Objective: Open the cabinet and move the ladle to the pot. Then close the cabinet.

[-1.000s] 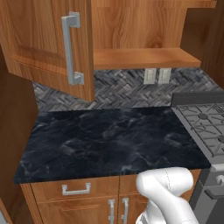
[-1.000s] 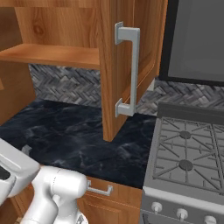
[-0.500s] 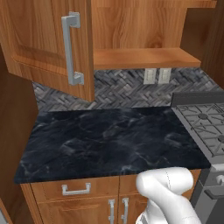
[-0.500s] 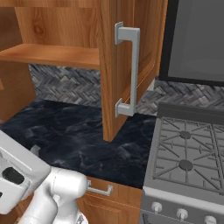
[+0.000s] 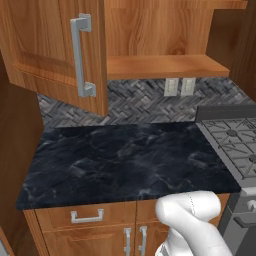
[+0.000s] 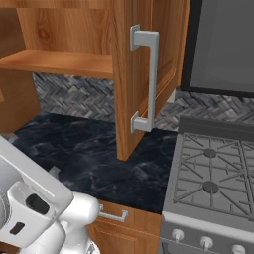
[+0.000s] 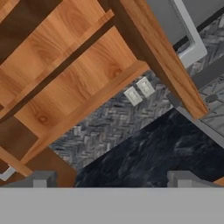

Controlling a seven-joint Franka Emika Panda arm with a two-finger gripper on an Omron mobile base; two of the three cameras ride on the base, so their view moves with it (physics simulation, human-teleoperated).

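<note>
The cabinet (image 5: 150, 35) hangs above the dark marble counter (image 5: 125, 162), both doors swung wide toward the camera. The left door (image 5: 55, 50) and right door (image 6: 144, 74) stand upright, their long silver bar handles (image 6: 149, 79) running vertically. The bottom board (image 5: 165, 66) lies bare and level, its long axis running left to right along the wall. The stove (image 6: 213, 168) sits to the counter's right. In the hand view the end effector (image 7: 113, 179) is released, its fingertips (image 7: 43, 178) far apart, aimed up at the cabinet's underside.

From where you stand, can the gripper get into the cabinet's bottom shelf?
Probably yes: both cabinet doors stand swung open, the bottom shelf lies exposed, and the open gripper faces it with nothing between.
</note>
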